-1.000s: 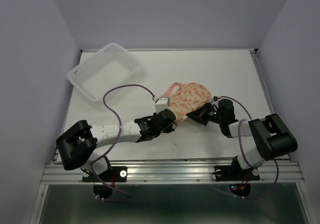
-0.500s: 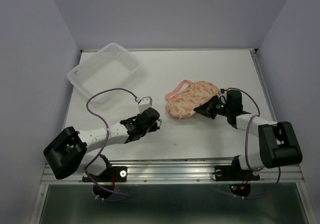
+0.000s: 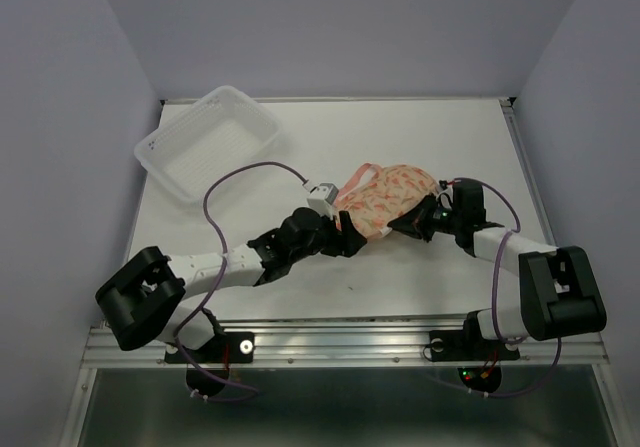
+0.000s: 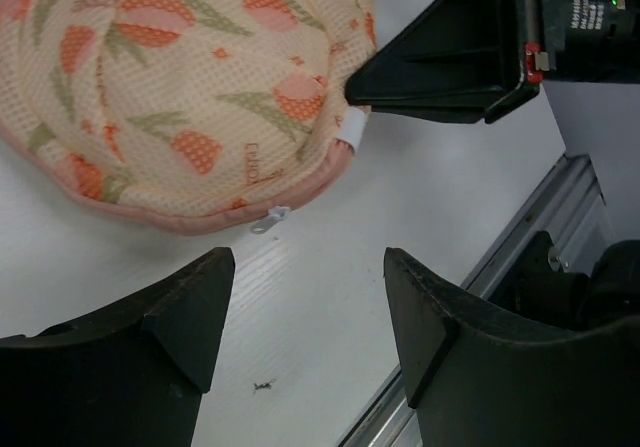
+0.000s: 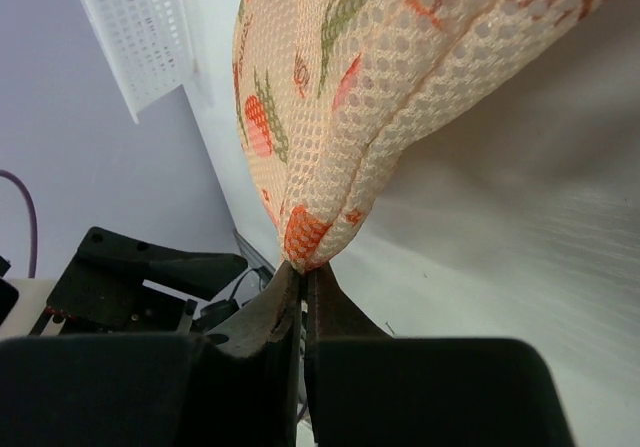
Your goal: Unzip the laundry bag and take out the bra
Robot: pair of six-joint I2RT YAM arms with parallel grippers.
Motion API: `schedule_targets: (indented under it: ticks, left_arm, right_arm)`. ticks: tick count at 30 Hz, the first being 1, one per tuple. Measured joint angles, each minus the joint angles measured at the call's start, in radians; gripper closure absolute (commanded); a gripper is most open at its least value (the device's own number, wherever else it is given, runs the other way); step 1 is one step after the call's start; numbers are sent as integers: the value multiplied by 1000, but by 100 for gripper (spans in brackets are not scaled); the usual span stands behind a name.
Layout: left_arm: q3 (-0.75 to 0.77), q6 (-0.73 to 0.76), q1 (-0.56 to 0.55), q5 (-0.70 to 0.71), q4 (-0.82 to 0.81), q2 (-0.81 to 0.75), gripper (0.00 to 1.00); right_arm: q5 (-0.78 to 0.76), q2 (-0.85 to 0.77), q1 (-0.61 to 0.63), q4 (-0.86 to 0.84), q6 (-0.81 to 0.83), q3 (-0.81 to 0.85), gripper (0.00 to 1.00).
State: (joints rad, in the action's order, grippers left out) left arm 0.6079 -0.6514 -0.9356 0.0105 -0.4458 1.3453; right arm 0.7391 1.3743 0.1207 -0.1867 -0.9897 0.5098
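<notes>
The laundry bag (image 3: 388, 197), a cream-peach pouch with orange prints and pink edging, lies mid-table. My right gripper (image 3: 398, 229) is shut on the bag's near right edge; in the right wrist view the fingertips (image 5: 303, 267) pinch a fold of its mesh (image 5: 330, 97). My left gripper (image 3: 345, 243) stands open at the bag's near left edge. In the left wrist view its jaws (image 4: 307, 267) are wide apart over bare table, just short of the bag (image 4: 180, 87) and its small zip pull (image 4: 268, 220). The bag looks zipped. The bra is hidden.
A white perforated basket (image 3: 210, 142) sits tilted at the back left corner and also shows in the right wrist view (image 5: 140, 27). The metal rail of the table's front edge (image 3: 350, 332) runs well in front of both grippers. A purple cable (image 3: 240, 182) loops over the left arm.
My left gripper drew back to the left, then returned to the bag's near edge and opened. The right gripper stays shut on the bag's edge.
</notes>
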Motion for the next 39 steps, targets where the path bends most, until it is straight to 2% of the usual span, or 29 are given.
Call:
schedule_targets:
  ticks: [5,9,29,39]
  left_arm:
    - [-9,30,-14,-113,-109,59,32]
    - [-13,44,-26,-151,-147,89,35]
    - [-41,48,-15,-127,-193,178,36]
    - [-29,18,2,-166,-299,206,37]
  right_arm:
    - [10,-2,0,8,0,9,98]
    - [20,-3,0,9,-1,22,98]
    - [78,-4,0,23,-13,54,97]
    - [89,-7,0,23,-24,54,97]
